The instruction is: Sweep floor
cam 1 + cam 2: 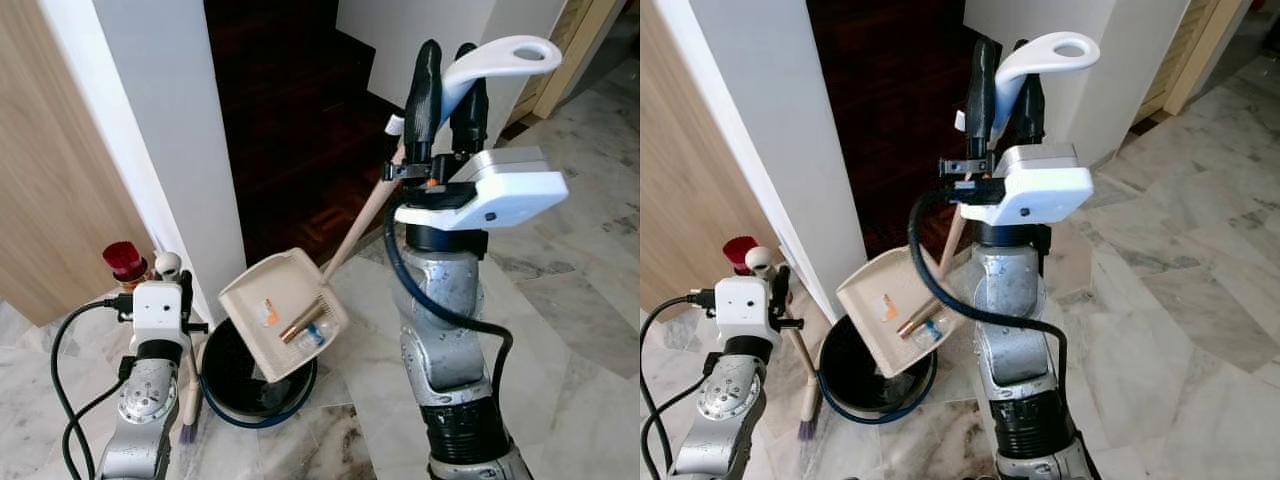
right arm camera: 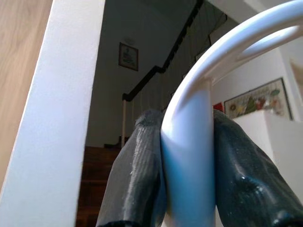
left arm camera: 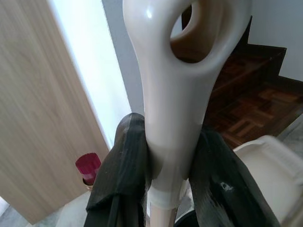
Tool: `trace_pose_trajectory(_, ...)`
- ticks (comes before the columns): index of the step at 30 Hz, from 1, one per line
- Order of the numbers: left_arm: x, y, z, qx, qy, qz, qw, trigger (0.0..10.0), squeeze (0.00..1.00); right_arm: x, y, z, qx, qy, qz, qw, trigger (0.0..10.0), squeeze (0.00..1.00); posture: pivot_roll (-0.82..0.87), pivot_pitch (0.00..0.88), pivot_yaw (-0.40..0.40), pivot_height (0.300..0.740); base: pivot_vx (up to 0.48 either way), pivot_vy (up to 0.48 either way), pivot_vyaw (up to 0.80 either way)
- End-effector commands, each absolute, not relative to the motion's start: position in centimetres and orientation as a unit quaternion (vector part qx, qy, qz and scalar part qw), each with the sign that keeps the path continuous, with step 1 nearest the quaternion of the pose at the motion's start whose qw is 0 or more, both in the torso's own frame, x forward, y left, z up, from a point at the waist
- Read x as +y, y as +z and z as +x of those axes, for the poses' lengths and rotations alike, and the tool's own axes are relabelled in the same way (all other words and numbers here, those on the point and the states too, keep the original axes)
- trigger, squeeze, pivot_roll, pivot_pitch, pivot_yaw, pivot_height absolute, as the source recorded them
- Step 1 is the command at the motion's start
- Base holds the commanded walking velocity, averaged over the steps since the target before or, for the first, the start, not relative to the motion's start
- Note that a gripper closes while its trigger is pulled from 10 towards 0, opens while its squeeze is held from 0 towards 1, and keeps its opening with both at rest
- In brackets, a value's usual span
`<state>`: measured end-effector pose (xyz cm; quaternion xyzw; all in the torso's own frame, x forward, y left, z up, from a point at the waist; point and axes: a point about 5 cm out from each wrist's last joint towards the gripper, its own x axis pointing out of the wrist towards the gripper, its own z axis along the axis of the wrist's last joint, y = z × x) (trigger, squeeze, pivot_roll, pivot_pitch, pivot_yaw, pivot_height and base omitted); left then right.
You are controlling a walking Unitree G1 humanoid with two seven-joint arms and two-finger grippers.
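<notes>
My right gripper (image 1: 448, 85) is raised high and shut on the white loop-topped handle (image 1: 510, 52) of a long wooden-poled dustpan. Its cream pan (image 1: 283, 312) hangs tilted over a black bin with a blue rim (image 1: 250, 390). A brown stick, an orange scrap and a small clear piece lie in the pan. At the lower left my left gripper (image 1: 180, 285) is shut on the cream handle (image 3: 175, 94) of a broom. The broom stands upright beside the bin, its purple bristles (image 1: 805, 430) on the marble floor.
A white wall pillar (image 1: 170, 130) and a wooden panel (image 1: 50, 200) stand right behind the bin. Dark wooden stairs (image 1: 300, 130) rise beyond. A red-capped object (image 1: 125, 258) sits by the panel. Marble floor (image 1: 580, 300) spreads to the right.
</notes>
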<state>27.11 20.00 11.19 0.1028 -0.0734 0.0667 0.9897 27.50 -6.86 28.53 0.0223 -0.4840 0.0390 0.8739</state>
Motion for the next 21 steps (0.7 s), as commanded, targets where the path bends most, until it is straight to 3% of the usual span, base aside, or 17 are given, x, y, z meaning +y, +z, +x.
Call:
trace_pose_trajectory(1,19.78,11.72,27.15,-0.093,0.058,0.119,0.987,10.0,0.00,-6.80,30.59,25.60,-0.548,0.033,0.032,0.835,10.0,0.00,0.12,0.104,-0.048,0.740,0.000,0.000,0.00)
trace_pose_trajectory(21,19.84,11.81,27.25,-0.095,0.060,0.119,0.986,10.0,0.00,-7.20,30.47,25.56,-0.538,-0.063,-0.031,0.840,10.0,0.00,0.12,0.098,-0.052,0.740,0.000,0.000,0.00)
